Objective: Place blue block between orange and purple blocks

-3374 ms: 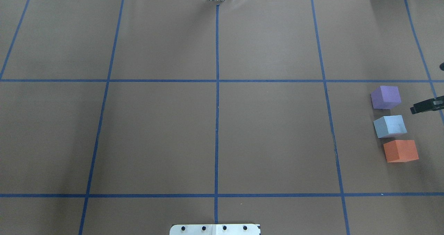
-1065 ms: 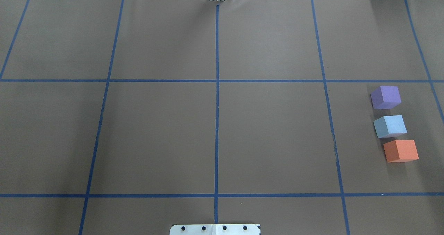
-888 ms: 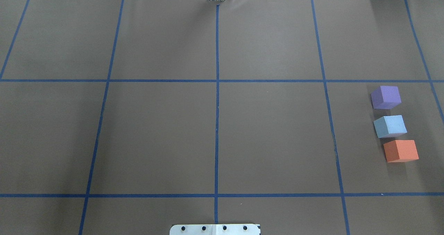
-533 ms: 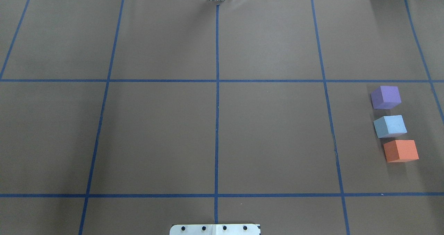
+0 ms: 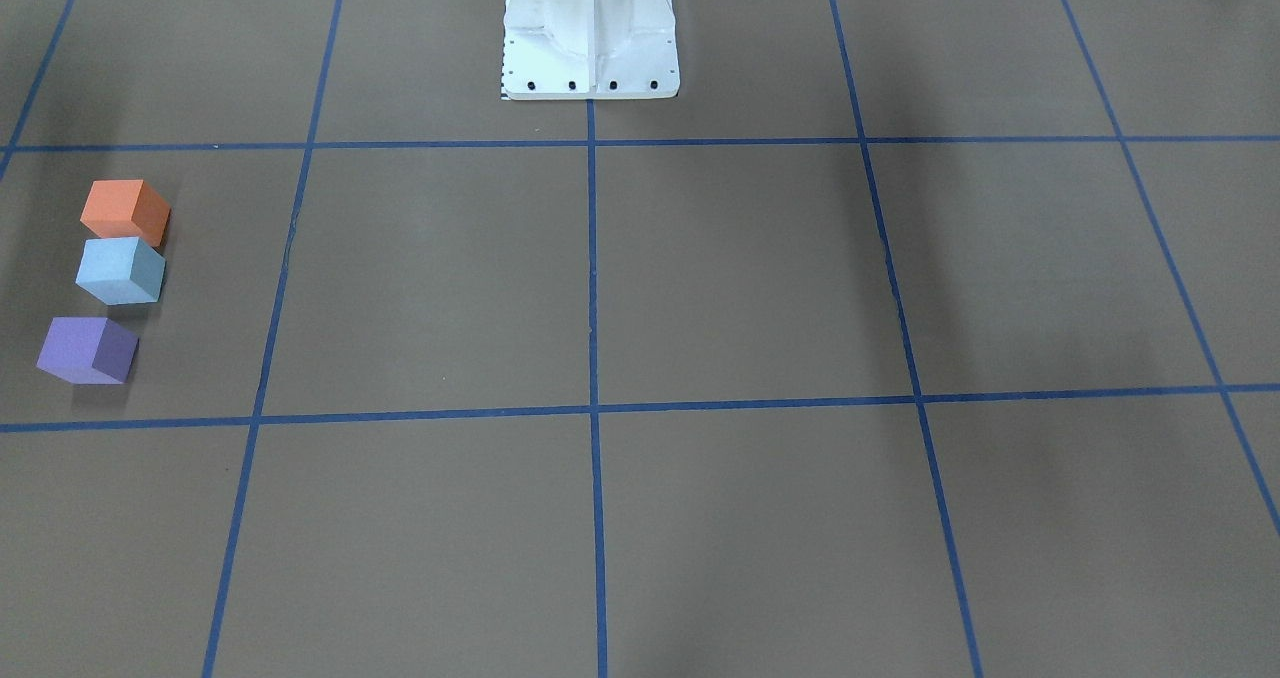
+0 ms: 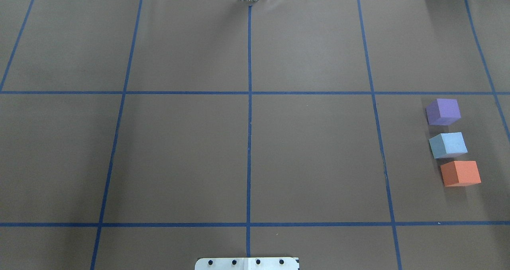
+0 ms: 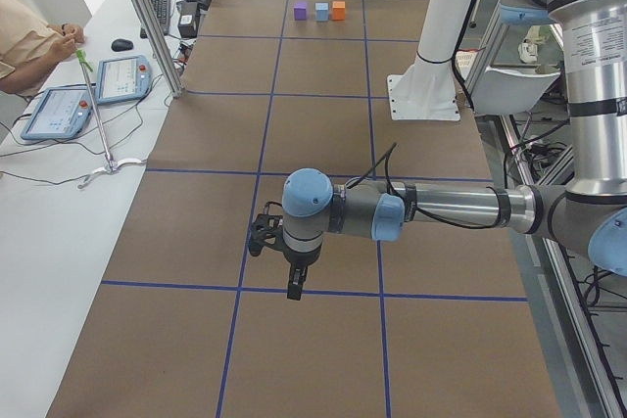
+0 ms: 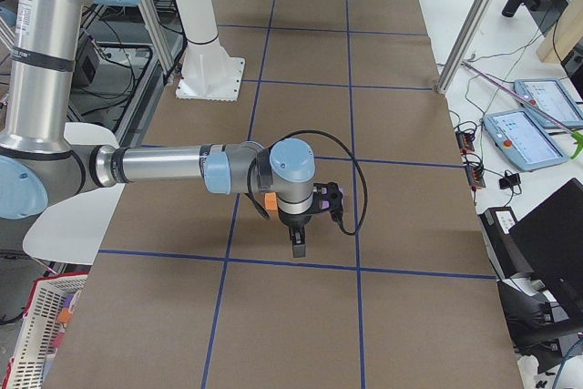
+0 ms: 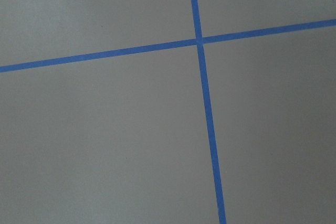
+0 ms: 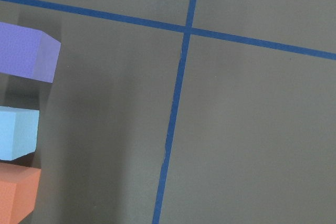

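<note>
The light blue block (image 6: 448,144) rests on the brown table between the purple block (image 6: 443,111) and the orange block (image 6: 460,173), in a row at the far right of the overhead view. The front view shows the same row: orange (image 5: 125,210), blue (image 5: 120,270), purple (image 5: 88,349). The right wrist view has all three at its left edge. My right gripper (image 8: 298,245) hangs above the table near the blocks. My left gripper (image 7: 289,286) hangs over the table's other end. I cannot tell whether either is open or shut.
Blue tape lines (image 6: 249,114) divide the brown table into squares. The white robot base (image 5: 590,28) stands at the table's near middle edge. An operator's desk with tablets (image 7: 88,95) runs along the far side.
The right gripper's fingertips, at the overhead view's right edge by the purple block 3.4 s ago, have left that view. The three blocks have not moved.
</note>
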`<control>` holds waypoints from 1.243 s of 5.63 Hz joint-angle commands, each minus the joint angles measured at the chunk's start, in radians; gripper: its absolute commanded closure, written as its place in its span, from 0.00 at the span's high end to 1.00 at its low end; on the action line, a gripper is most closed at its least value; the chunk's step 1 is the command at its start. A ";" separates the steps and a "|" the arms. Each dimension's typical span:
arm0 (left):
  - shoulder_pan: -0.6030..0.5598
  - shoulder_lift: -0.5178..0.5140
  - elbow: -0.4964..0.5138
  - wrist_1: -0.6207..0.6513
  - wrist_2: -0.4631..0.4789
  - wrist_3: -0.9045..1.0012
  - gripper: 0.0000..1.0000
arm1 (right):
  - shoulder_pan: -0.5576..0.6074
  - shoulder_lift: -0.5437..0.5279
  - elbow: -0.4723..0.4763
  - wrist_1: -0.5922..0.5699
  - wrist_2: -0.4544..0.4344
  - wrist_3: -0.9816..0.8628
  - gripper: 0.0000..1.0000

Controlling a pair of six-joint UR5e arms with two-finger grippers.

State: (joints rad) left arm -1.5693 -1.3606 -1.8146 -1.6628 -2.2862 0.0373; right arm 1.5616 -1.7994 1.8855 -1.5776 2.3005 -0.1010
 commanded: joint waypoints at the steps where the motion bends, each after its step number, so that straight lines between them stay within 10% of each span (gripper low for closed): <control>1: -0.002 0.002 -0.002 0.000 -0.001 0.001 1.00 | 0.000 0.003 0.001 0.013 0.026 0.001 1.00; 7: 0.000 0.029 0.008 0.002 0.002 0.001 1.00 | 0.000 0.003 0.000 0.014 0.096 0.007 1.00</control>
State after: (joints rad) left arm -1.5694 -1.3381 -1.8090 -1.6613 -2.2841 0.0384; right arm 1.5616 -1.7967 1.8858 -1.5632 2.3963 -0.0944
